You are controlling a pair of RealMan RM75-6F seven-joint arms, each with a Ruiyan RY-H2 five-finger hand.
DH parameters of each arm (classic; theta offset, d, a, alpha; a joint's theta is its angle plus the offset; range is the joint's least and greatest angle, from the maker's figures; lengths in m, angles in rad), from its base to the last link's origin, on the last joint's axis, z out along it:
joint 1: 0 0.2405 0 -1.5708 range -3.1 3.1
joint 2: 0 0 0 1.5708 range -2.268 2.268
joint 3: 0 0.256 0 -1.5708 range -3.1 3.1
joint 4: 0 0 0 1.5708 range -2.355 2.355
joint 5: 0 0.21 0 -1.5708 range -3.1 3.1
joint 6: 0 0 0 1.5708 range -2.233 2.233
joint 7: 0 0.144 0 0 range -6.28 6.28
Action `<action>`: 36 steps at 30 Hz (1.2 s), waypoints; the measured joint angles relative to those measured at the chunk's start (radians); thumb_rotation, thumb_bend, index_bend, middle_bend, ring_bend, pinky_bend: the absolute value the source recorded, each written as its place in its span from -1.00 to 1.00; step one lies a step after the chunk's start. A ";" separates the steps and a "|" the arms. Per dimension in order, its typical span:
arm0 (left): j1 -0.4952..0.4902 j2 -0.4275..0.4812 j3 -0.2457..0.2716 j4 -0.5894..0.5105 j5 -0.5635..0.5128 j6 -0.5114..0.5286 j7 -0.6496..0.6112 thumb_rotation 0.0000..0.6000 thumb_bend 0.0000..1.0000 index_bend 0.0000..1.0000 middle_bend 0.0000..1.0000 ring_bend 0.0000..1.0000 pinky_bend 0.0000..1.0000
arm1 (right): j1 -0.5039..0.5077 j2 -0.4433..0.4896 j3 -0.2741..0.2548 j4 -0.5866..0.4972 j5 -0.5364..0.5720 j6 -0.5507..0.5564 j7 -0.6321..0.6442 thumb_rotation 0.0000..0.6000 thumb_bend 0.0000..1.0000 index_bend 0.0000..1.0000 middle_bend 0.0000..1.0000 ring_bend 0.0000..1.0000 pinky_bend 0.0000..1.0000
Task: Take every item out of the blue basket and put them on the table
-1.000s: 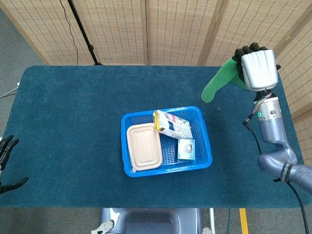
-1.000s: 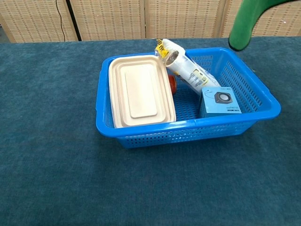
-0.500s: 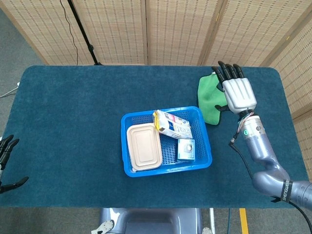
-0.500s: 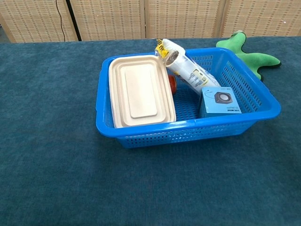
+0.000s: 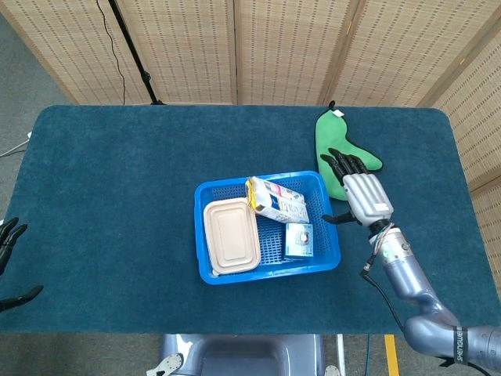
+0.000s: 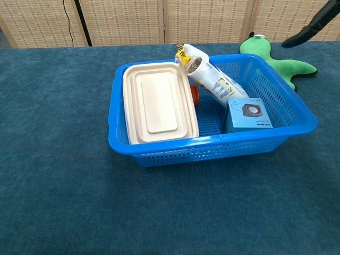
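Note:
The blue basket (image 5: 330, 235) (image 6: 127, 149) sits mid-table. In it lie a beige lidded container (image 5: 231, 236) (image 6: 158, 101), a white and yellow packet (image 5: 276, 201) (image 6: 211, 76) leaning on the rim, a small blue box (image 5: 299, 240) (image 6: 249, 114) and a red item (image 6: 195, 94) mostly hidden under the container. A green plush toy (image 5: 338, 145) (image 6: 276, 59) lies on the table behind the basket's right corner. My right hand (image 5: 361, 197) hovers open beside the basket's right wall, fingers spread, holding nothing; only one dark finger (image 6: 311, 27) shows in the chest view. My left hand (image 5: 11, 266) hangs open at the left edge.
The dark blue tablecloth (image 5: 117, 196) covers the whole table. Woven screens (image 5: 274, 47) stand behind the far edge, with a black stand (image 5: 133, 51) at the back left.
My right hand let go of the green plush toy, which now lies on the table. The hand then drew back toward me to the basket's right side.

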 measured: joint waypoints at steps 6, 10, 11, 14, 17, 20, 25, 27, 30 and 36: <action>-0.004 -0.003 -0.002 -0.004 -0.008 -0.012 0.013 1.00 -0.96 -1.00 -1.00 -1.00 -1.00 | -0.008 -0.156 -0.016 0.087 -0.059 0.036 0.048 1.00 -1.00 -1.00 -1.00 -1.00 -1.00; -0.006 -0.004 -0.004 -0.005 -0.014 -0.017 0.016 1.00 -0.96 -1.00 -1.00 -1.00 -1.00 | 0.002 -0.252 -0.011 0.145 -0.074 0.059 0.049 1.00 -1.00 -1.00 -1.00 -1.00 -1.00; -0.006 -0.004 -0.004 -0.005 -0.016 -0.017 0.016 1.00 -0.96 -1.00 -1.00 -1.00 -1.00 | 0.006 -0.274 -0.009 0.160 -0.074 0.063 0.048 1.00 -1.00 -1.00 -1.00 -1.00 -1.00; -0.007 -0.004 -0.007 -0.005 -0.023 -0.021 0.014 1.00 -0.96 -1.00 -1.00 -1.00 -1.00 | 0.019 -0.347 -0.001 0.212 -0.073 0.075 0.041 1.00 -1.00 -1.00 -1.00 -1.00 -1.00; -0.009 -0.002 -0.009 -0.005 -0.029 -0.024 0.008 1.00 -0.96 -1.00 -1.00 -1.00 -1.00 | 0.029 -0.411 0.002 0.263 -0.078 0.091 0.032 1.00 -1.00 -1.00 -1.00 -1.00 -1.00; -0.010 0.000 -0.012 -0.005 -0.037 -0.028 0.002 1.00 -0.96 -1.00 -1.00 -1.00 -1.00 | 0.034 -0.458 0.002 0.287 -0.086 0.102 0.022 1.00 -1.00 -1.00 -1.00 -1.00 -1.00; -0.014 0.002 -0.013 -0.008 -0.043 -0.038 0.001 1.00 -0.96 -1.00 -1.00 -1.00 -1.00 | 0.041 -0.509 0.007 0.303 -0.087 0.110 0.002 1.00 -1.00 -1.00 -1.00 -1.00 -1.00; -0.013 0.003 -0.014 -0.009 -0.044 -0.036 -0.001 1.00 -0.96 -1.00 -1.00 -1.00 -1.00 | 0.046 -0.530 0.011 0.323 -0.085 0.110 -0.005 1.00 -1.00 -1.00 -1.00 -1.00 -1.00; -0.012 0.004 -0.016 -0.010 -0.052 -0.035 -0.010 1.00 -0.96 -1.00 -1.00 -1.00 -1.00 | 0.052 -0.557 0.015 0.368 -0.089 0.110 -0.008 1.00 -1.00 -1.00 -1.00 -1.00 -1.00; -0.016 0.002 -0.019 -0.015 -0.064 -0.049 0.000 1.00 -0.96 -1.00 -1.00 -1.00 -1.00 | 0.062 -0.606 0.026 0.477 -0.112 0.103 0.024 1.00 -1.00 -1.00 -1.00 -1.00 -1.00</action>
